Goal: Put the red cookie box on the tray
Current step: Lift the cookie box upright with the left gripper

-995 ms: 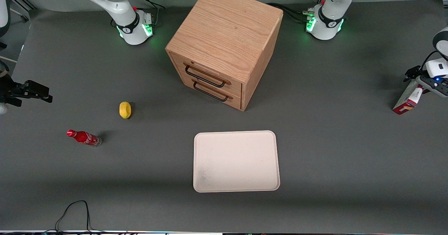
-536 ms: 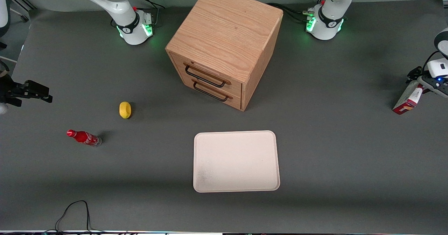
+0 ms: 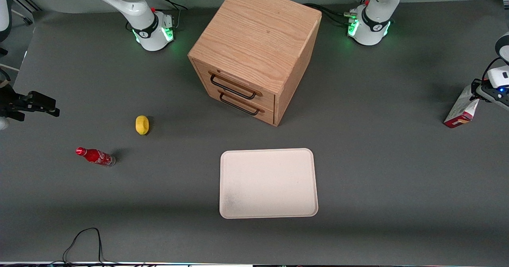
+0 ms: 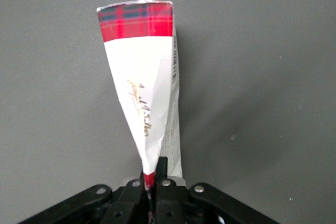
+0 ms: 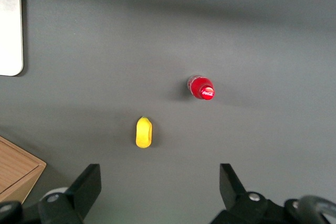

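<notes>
While the tray (image 3: 268, 183) lies bare, the gripper (image 4: 155, 174) has its jaws pinched tight on the red cookie box (image 4: 143, 85).

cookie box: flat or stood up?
Stood up on end, leaning: the cookie box hangs pinched at its upper edge in the shut end effector.

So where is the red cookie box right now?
The red cookie box stands on edge at the working arm's end of the table, pinched at its top by the hand, well away from the tray.
</notes>
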`<state>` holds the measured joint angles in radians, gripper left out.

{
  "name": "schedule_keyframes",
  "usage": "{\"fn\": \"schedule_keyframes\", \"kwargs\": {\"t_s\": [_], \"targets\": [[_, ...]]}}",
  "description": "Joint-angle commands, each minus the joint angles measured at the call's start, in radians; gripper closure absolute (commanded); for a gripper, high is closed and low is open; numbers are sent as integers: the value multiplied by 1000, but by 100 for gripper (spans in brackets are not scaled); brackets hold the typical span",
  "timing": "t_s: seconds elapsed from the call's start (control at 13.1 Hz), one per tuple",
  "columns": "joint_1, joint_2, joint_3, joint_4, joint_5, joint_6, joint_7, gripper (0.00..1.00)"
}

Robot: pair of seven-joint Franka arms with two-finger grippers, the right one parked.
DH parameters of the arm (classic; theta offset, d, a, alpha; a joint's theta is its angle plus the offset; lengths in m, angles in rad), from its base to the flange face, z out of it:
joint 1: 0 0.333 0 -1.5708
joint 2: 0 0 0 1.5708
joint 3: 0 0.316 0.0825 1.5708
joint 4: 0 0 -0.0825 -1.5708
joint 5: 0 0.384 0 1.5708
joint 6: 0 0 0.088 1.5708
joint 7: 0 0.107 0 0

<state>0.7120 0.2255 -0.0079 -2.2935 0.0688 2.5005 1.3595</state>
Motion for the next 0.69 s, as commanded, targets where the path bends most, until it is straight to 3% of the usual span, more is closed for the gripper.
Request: {"fn": "schedule_keyframes", "kwargs": {"t_s": [0.0,0.31,0.61], "targets": [[3,5,2,29,-6,-20,24,100],[-9,-20,-1,162,-9,-228,-15,100],[-55,-147,-4,238,-7,-435,-240,100]]}}
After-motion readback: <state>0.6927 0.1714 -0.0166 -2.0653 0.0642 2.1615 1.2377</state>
